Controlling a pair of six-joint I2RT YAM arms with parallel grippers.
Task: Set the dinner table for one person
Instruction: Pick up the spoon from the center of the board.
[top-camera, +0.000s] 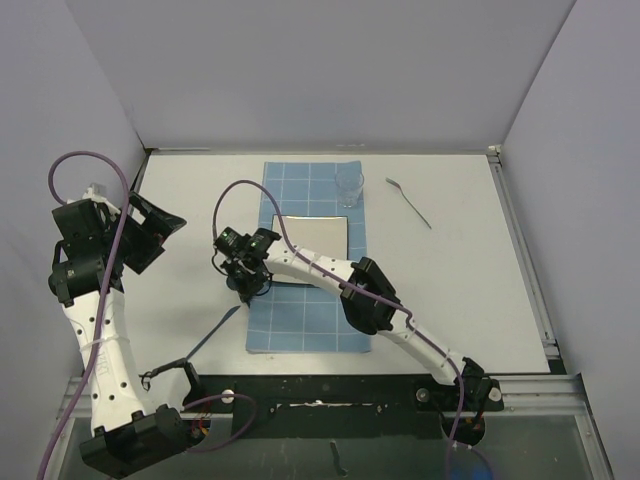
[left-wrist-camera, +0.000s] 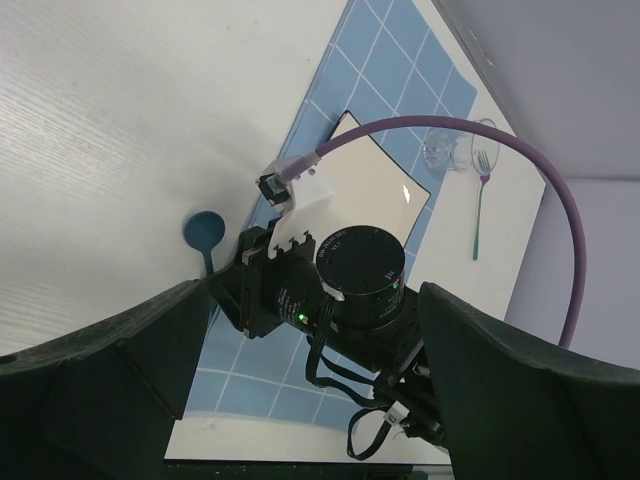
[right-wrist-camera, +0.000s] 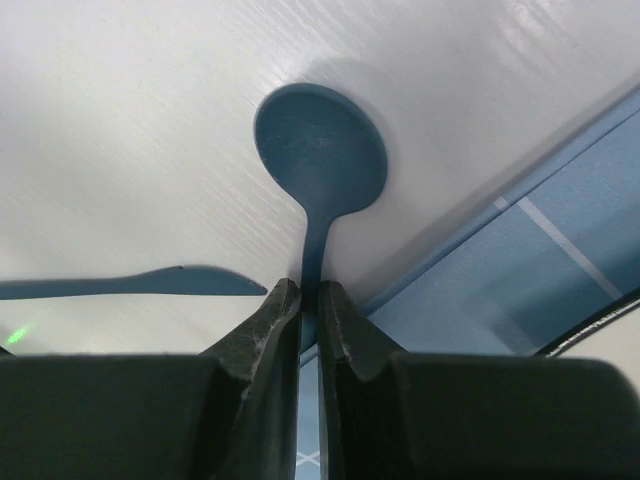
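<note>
Gripping the thin handle of the blue spoon (right-wrist-camera: 320, 150), the right gripper (right-wrist-camera: 309, 295) is seen with its fingers pressed together on it, just off the 9 o'clock edge of the blue mat (top-camera: 300, 320). The left gripper (top-camera: 155, 235) is held wide apart and empty, further toward 9 o'clock. The dinner table (top-camera: 470, 280) is spread under everything. The plate (top-camera: 310, 235) lies on the mat, with the glass (top-camera: 349, 186) at its 12 o'clock end and the fork (top-camera: 408, 200) toward 1 o'clock. Because only a narrow part is pinched, the spoon could be turned or dropped when lifted, and the nearby knife (right-wrist-camera: 130, 285) could be knocked.
</note>
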